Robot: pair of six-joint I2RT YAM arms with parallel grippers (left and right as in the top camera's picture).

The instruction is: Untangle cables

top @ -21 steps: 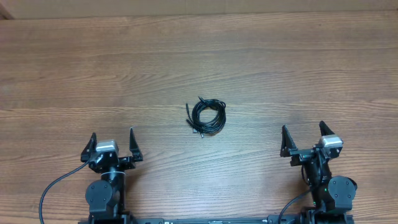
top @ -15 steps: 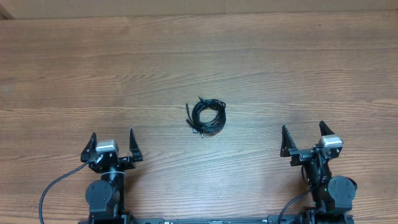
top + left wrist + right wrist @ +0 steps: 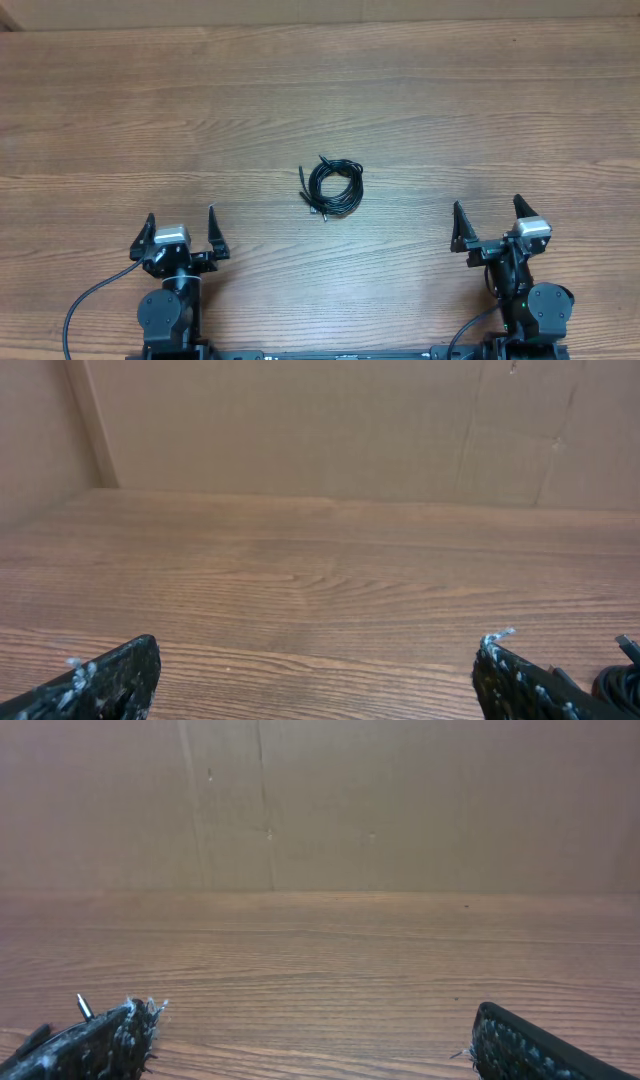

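Note:
The cables (image 3: 333,186) lie as one small coiled bundle of thin black cords on the wooden table, near the middle in the overhead view. A dark edge of the bundle shows at the far right of the left wrist view (image 3: 622,678), and a plug tip at the far left of the right wrist view (image 3: 84,1007). My left gripper (image 3: 181,232) is open and empty at the front left, well apart from the bundle. My right gripper (image 3: 488,224) is open and empty at the front right. Both sets of fingers show spread wide in the wrist views (image 3: 315,670) (image 3: 310,1035).
The wooden table (image 3: 320,100) spreads out around the bundle. A brown cardboard wall (image 3: 330,430) stands at the table's far edge, also in the right wrist view (image 3: 400,800). A thick black arm cable (image 3: 85,300) curves at the front left.

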